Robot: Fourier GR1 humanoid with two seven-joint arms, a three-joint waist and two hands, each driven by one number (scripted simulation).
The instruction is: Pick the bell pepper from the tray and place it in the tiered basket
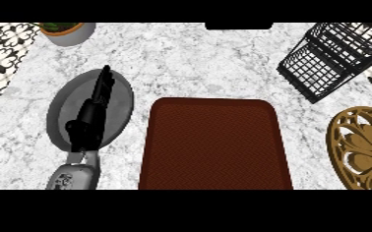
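While left hand (91,112) overlies plate (120,97), tray (214,145) beside

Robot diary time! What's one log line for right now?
left hand: open, over grey plate | right hand: not in view | tray: no bell pepper seen | tiered basket: no pepper seen

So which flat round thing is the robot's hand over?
The grey round plate at left; the left hand is over it. The golden carved round trivet sits far right.
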